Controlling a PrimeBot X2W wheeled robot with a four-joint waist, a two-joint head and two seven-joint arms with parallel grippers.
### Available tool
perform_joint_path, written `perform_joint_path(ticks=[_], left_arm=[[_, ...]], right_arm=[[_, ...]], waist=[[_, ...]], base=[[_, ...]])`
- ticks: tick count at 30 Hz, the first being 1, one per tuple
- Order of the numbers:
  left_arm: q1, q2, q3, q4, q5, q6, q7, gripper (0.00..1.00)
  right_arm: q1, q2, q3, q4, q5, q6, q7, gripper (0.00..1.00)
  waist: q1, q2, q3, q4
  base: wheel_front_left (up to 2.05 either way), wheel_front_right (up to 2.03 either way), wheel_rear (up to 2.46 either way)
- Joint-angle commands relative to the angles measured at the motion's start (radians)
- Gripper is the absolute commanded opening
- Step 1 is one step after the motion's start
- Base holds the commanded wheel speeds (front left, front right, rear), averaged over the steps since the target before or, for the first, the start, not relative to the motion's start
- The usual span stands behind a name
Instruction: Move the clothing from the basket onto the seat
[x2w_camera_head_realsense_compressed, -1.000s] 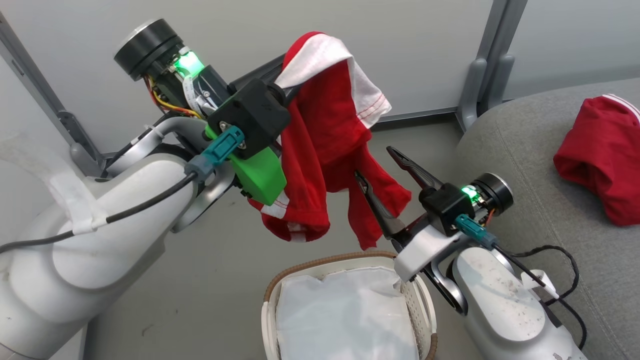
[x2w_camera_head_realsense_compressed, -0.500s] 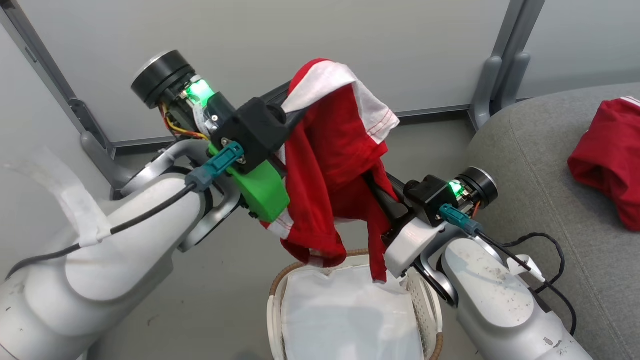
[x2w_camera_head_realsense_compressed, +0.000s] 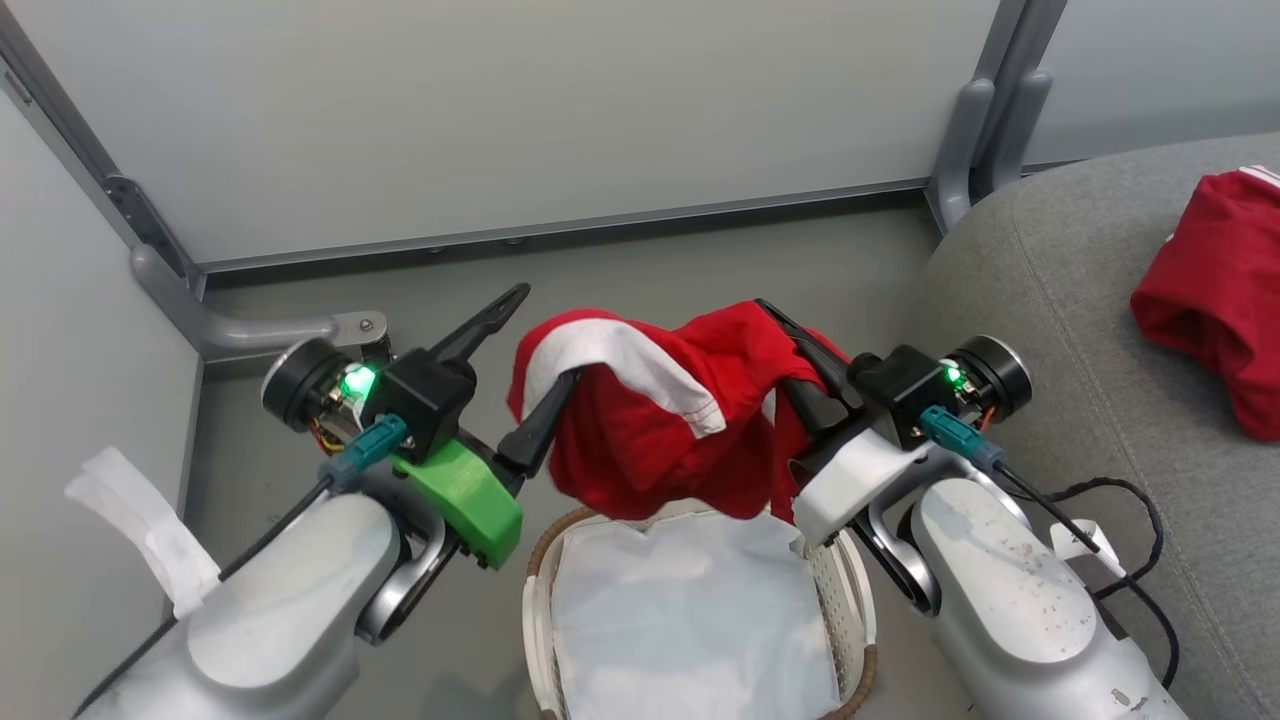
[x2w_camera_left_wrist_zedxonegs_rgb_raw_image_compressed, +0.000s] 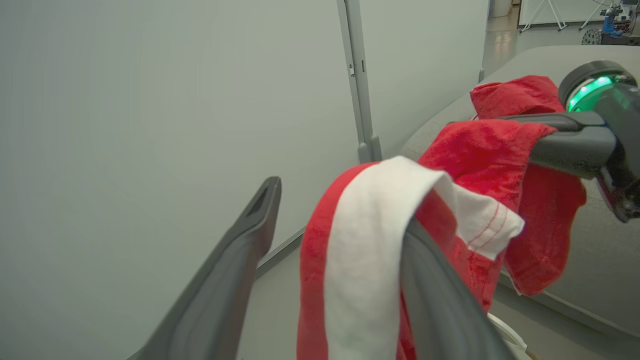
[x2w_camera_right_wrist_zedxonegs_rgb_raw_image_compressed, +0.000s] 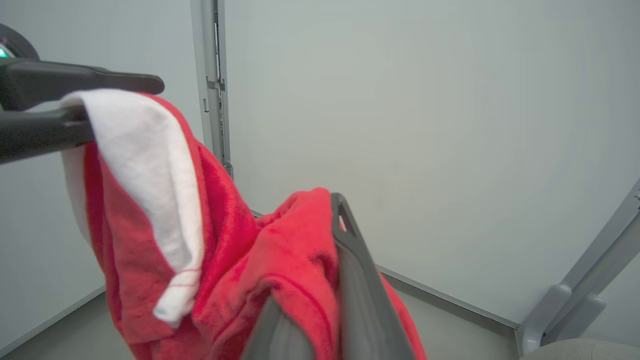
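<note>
A red garment with a white panel (x2w_camera_head_realsense_compressed: 650, 430), one piece of the clothing, hangs between both grippers just above the basket (x2w_camera_head_realsense_compressed: 535, 590). My right gripper (x2w_camera_head_realsense_compressed: 775, 315) is shut on its red edge, seen close in the right wrist view (x2w_camera_right_wrist_zedxonegs_rgb_raw_image_compressed: 337, 210). My left gripper (x2w_camera_head_realsense_compressed: 550, 335) stands open; the white band (x2w_camera_left_wrist_zedxonegs_rgb_raw_image_compressed: 360, 240) is draped over one of its fingers (x2w_camera_left_wrist_zedxonegs_rgb_raw_image_compressed: 440, 305), and the other finger (x2w_camera_left_wrist_zedxonegs_rgb_raw_image_compressed: 235, 260) is bare. A second red garment (x2w_camera_head_realsense_compressed: 1215, 300) lies on the grey seat (x2w_camera_head_realsense_compressed: 1050, 300) at the right. The basket holds a white liner (x2w_camera_head_realsense_compressed: 690, 620).
Grey partition walls with metal posts (x2w_camera_head_realsense_compressed: 975, 110) close off the back and left. A bracket (x2w_camera_head_realsense_compressed: 270, 325) sits on the floor at the left. A black cable (x2w_camera_head_realsense_compressed: 1120, 500) loops beside my right forearm, against the seat's edge.
My right gripper shut on the hanging garment. My left gripper then opened and came down, so the garment now hangs lower, strung between both grippers. The camera has shifted too.
</note>
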Motion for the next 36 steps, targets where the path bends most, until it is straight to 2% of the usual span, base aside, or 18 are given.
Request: perform_joint_path(ticks=[1, 8, 18, 29, 36], left_arm=[[0.037, -0.016, 0.007, 0.023, -0.014, -0.004, -0.021, 1.0], [0.172, -0.097, 0.074, 0.102, -0.031, -0.02, -0.052, 1.0], [0.377, -0.193, 0.25, 0.09, 0.072, -0.076, -0.051, 1.0], [0.454, -0.269, 0.353, 0.06, 0.192, -0.115, -0.051, 1.0], [0.48, -0.305, 0.372, 0.052, 0.245, -0.122, -0.05, 1.0]], right_arm=[[0.021, -0.003, -0.014, -0.007, -0.007, -0.001, -0.002, 0.0], [0.048, -0.003, -0.074, -0.035, -0.029, -0.001, -0.002, 0.0], [0.079, -0.003, -0.21, -0.095, -0.078, -0.001, -0.002, 0.0], [0.123, -0.003, -0.315, -0.161, -0.125, -0.001, -0.002, 0.0], [0.18, -0.003, -0.364, -0.198, -0.125, -0.001, -0.002, 0.0]], waist=[[0.0, 0.0112, 0.003, -0.002], [0.0, 0.0112, 0.009, -0.002], [0.0, 0.0112, 0.011, -0.009], [0.0, 0.0112, -0.003, -0.03], [0.0, 0.0112, -0.002, -0.093]], base=[[0.0, 0.0, 0.0], [0.0, 0.0, 0.0], [0.0, 0.0, 0.0], [0.0, 0.0, 0.0], [0.0, 0.0, 0.0]])
